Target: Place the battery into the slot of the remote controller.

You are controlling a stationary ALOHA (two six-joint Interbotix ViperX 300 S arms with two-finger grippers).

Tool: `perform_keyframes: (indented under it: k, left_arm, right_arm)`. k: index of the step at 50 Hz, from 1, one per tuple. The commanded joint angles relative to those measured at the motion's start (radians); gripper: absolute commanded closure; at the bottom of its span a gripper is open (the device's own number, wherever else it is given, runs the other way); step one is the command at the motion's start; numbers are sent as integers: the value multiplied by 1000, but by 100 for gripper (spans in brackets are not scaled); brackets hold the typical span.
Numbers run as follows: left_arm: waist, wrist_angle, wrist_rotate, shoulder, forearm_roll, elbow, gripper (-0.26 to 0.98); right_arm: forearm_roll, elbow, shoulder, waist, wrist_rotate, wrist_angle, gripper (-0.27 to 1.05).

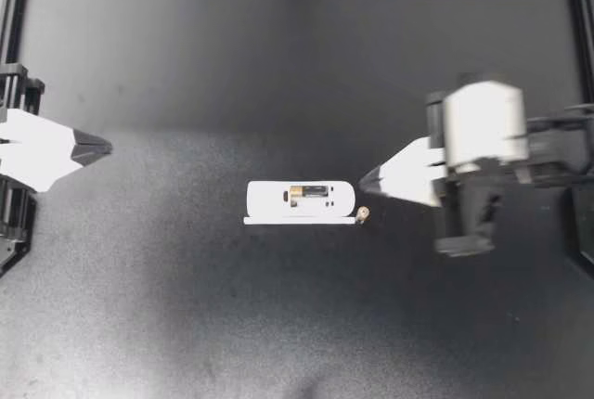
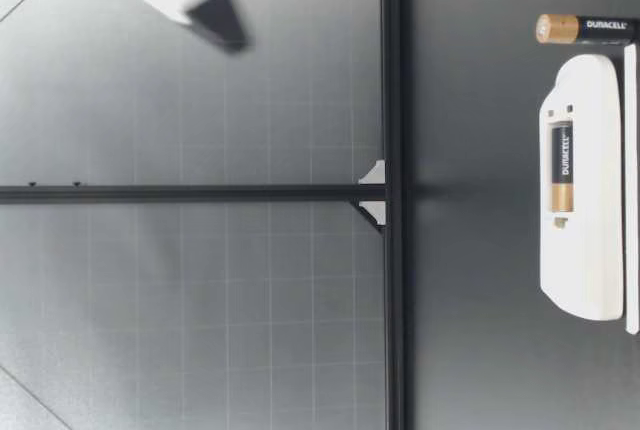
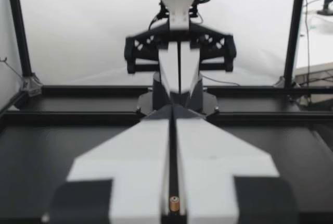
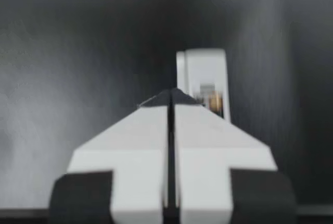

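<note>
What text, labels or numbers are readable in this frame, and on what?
On the loose battery: brand wordmark on its black band, legible in low view; not quoted.
On the slotted battery: same wordmark, smaller.
On the remote controller: no print visible.
Top and wrist views: too blurred to read.

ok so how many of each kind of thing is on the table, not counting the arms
remote controller: 1
batteries: 2, the slot battery and the upright battery beside the remote
thin white strip: 1
total: 4
</note>
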Motion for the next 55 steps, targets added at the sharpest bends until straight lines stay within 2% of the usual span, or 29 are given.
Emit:
perform_keyframes:
  k: [1,11,20,26,35,41,55]
  left_arm:
    - [2,-9,0,8,-2,-12,88]
    - [2,-8,-2,12,-2,-8,88]
    - [2,-9,0,15,-2,-2,88]
    - [2,-9,-2,15,-2,-2,88]
    - [2,-5,0,17,-3,2,88]
    - [2,0,0,18,-2,3,88]
    - [3,0,-2,18,-2,12,88]
  right_arm:
    - [-2,-71,51,-15,2,103,95]
    - [-29,-115,144,-21,-5,193,94]
    - [-38,-133,201,-21,-5,232,85]
    - [-38,-152,227,-21,-5,265,73]
    - [-35,-172,258,-21,-5,313,44]
    - [-32,-172,278,-21,-3,316,32]
    - [-31,-169,328,-15,-6,319,31]
